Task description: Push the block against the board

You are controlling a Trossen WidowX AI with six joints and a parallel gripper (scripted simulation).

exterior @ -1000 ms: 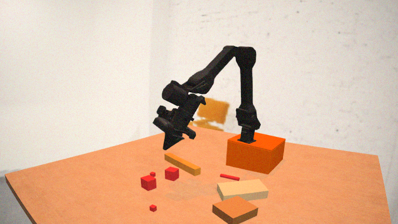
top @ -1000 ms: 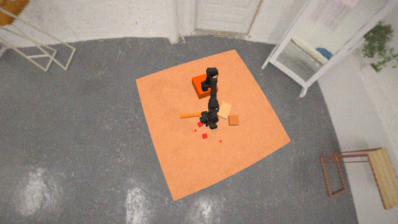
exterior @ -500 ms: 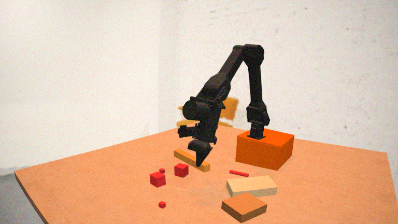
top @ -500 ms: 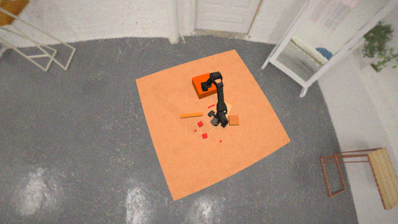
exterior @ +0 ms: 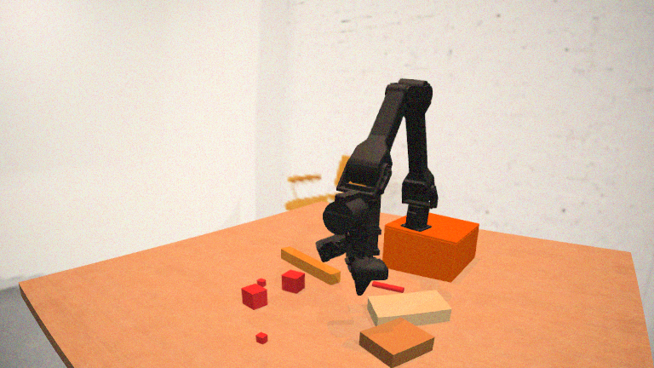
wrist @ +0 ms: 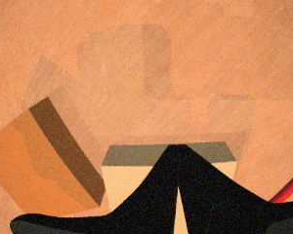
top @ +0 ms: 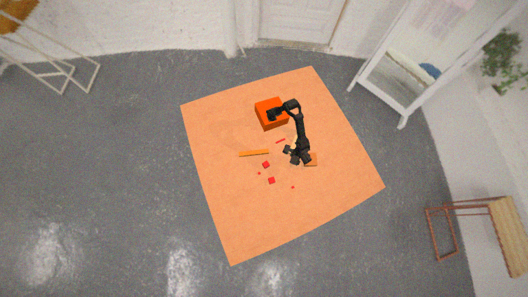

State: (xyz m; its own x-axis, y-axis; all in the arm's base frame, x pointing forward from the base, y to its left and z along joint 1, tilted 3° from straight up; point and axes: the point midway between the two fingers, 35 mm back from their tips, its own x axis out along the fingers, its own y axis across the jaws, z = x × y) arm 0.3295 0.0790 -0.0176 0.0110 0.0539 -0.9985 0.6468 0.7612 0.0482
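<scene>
Gripper (exterior: 362, 290) pinched together, nothing held, tip hovering just over the pale board (exterior: 410, 307).
Wrist view alone showed the fingers meeting over the board's near end (wrist: 130, 178), square block (wrist: 36, 170) beside it at left, whether touching unclear; exterior view showed block (exterior: 396, 341) in front of board, a narrow gap apparent; top view had arm hiding most of the board, block (top: 312, 159) partly covered; orange tabletop (top: 272, 216); grey floor (top: 97, 181), white walls.

Table top (exterior: 144, 296) matt orange, faint grain; board (exterior: 409, 307) pale, matt; pincer (exterior: 361, 290) matt black.
</scene>
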